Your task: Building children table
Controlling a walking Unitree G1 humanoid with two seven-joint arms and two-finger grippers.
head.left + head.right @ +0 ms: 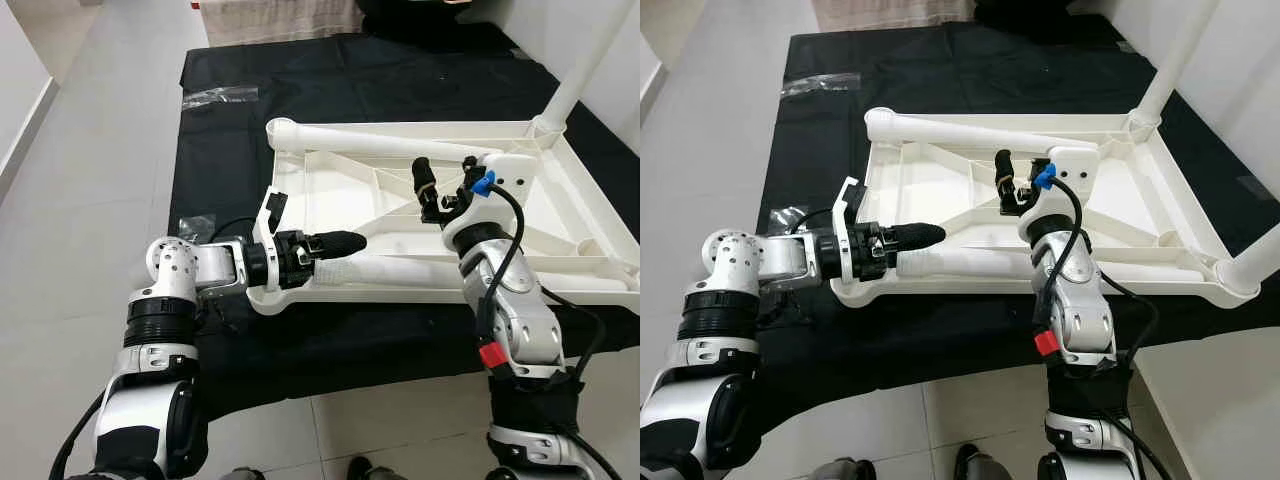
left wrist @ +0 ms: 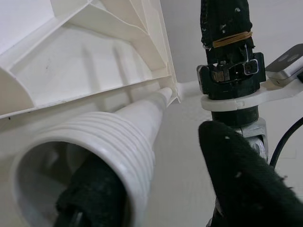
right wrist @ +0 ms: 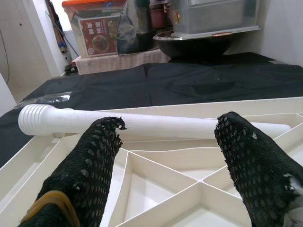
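A white upturned tabletop [image 1: 400, 190] lies ribs-up on a black cloth [image 1: 300, 90]. At 8 o'clock the left gripper [image 1: 340, 243] has one finger inside a white leg [image 1: 395, 268] lying along the near rim. The right gripper [image 1: 428, 190] hovers over the ribs at 3 o'clock.

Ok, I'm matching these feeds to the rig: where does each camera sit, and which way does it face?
Head eyes: look down at the upturned white tabletop on black cloth; both arms show.
Left wrist: along the left pincer, one finger inside a loose white leg's threaded end.
Right wrist: between the right pincer's open fingers, across the ribbed underside to another leg.
Shared: tabletop in all.
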